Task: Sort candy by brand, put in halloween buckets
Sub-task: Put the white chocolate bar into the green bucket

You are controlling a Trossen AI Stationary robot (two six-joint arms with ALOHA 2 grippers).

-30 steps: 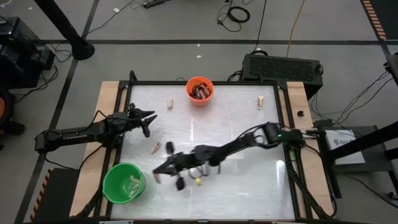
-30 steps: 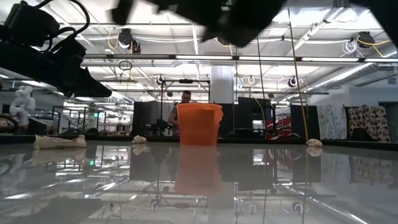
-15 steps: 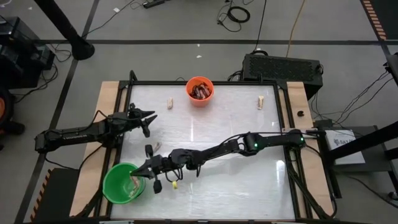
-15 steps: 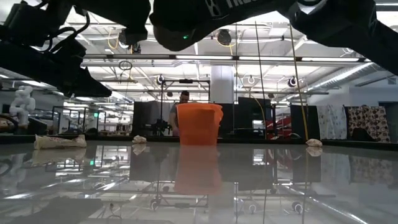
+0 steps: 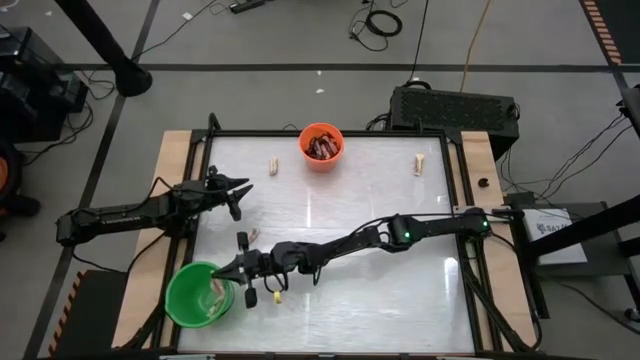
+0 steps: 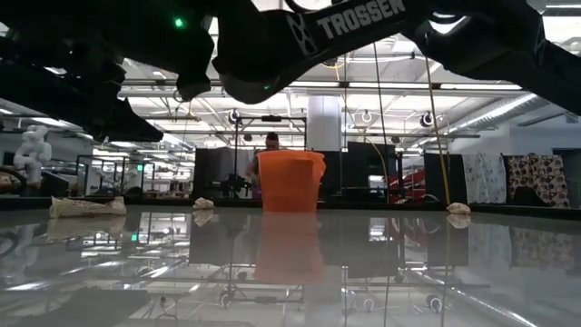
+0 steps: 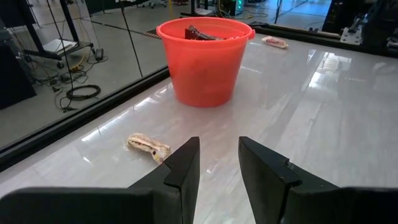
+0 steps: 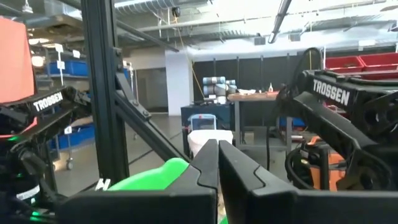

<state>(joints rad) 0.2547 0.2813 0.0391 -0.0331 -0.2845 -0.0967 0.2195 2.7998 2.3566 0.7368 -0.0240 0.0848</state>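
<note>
Two buckets are set at opposite ends of the bench (image 5: 400,240), so that each brand has its own destination: the orange bucket (image 5: 321,146) at the far edge, already holding dark brown-red bars, and the green bucket (image 5: 198,294) at the near left corner, with pale pieces inside. The right arm is stretched across the bench, and the right end effector (image 5: 243,272) is held at the green bucket's rim, its fingers pressed fully together; in the right wrist view the green wall (image 8: 155,177) is seen just past the closed fingertips. Whether a candy is pinched there cannot be told, though the pose suggests a drop into that bucket is in hand. The left end effector (image 5: 237,193) is held over the left side of the bench, fingers partly apart and nothing between them, presumably waiting clear of the other arm. Several pale candies remain loose: one by the orange bucket (image 5: 272,165), one near the far right corner (image 5: 419,164), one beside the right arm's wrist (image 5: 251,237). A small yellowish piece (image 5: 277,296) hangs under the right arm's wrist.
</note>
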